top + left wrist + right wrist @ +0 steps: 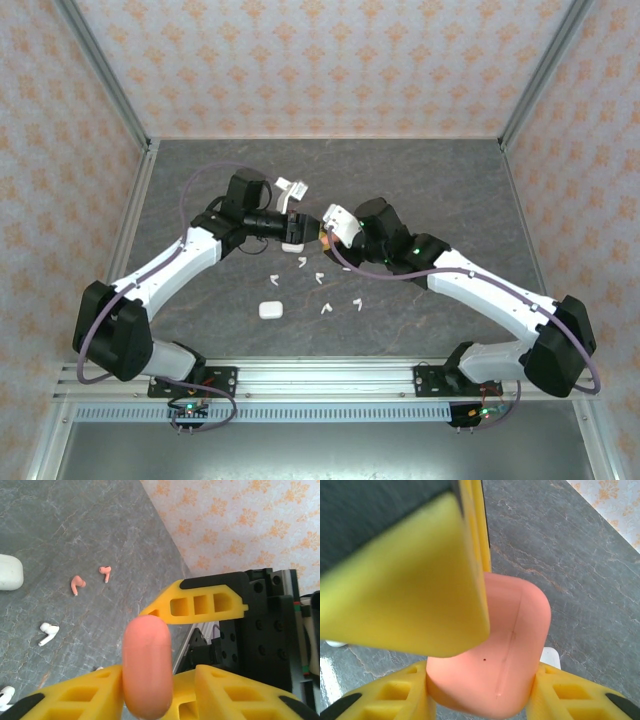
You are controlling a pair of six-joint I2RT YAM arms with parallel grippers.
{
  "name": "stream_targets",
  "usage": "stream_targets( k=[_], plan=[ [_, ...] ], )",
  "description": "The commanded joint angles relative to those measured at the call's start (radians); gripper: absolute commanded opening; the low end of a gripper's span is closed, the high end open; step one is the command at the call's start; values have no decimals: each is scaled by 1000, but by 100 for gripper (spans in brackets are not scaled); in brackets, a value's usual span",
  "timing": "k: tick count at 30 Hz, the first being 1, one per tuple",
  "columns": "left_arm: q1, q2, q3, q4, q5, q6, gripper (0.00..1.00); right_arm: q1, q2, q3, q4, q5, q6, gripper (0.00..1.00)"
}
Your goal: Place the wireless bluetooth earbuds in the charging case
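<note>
A coral-pink charging case (490, 650) hangs above the table, with my right gripper (481, 670) shut on its two side edges. My left gripper (159, 672) straddles the same case (147, 667) across its broad faces. Its left finger touches the case and a narrow gap shows at the other finger. From above, both grippers (300, 225) (326, 232) meet mid-table. Two pink earbuds (77, 584) (105, 572) and white earbuds (48, 631) lie loose on the table, and several white ones (320, 277) lie in front of the grippers.
One closed white case (270, 310) lies near the front and another (292, 241) just under the grippers. The patterned walls stand far from both arms.
</note>
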State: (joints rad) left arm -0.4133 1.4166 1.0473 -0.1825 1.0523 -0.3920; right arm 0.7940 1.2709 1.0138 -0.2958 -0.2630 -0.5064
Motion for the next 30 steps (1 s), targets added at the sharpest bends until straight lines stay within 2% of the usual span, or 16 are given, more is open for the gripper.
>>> stream_targets(
  k=[1, 5, 8, 12, 15, 19, 21, 24, 27, 30],
  plan=[
    [-15, 4, 35, -27, 34, 23, 35, 5, -18, 31, 29, -29, 14, 42],
    [-16, -6, 34, -26, 29, 31, 29, 5, -20, 35, 20, -40, 21, 43],
    [-16, -21, 28, -22, 20, 36, 26, 4, -25, 39, 6, -44, 31, 50],
    [-15, -53, 9, -2, -12, 36, 23, -22, -61, 27, -7, -74, 67, 64],
    [-16, -90, -20, 39, -60, 33, 23, -63, -118, -8, -4, -117, 103, 80],
    [-15, -154, -94, 173, -144, -2, 19, -145, -210, -63, 16, -257, 175, 98],
    [-16, -193, -159, 295, -181, -32, 18, -201, -248, -94, 46, -361, 230, 99],
    [-15, -242, -234, 425, -224, -46, 12, -289, -283, -152, 167, -525, 348, 99],
    [-16, -287, -297, 527, -246, -54, 6, -312, -284, -191, 287, -579, 429, 99],
    [-16, -333, -348, 609, -253, -62, 2, -312, -246, -180, 331, -624, 464, 100]
  ],
)
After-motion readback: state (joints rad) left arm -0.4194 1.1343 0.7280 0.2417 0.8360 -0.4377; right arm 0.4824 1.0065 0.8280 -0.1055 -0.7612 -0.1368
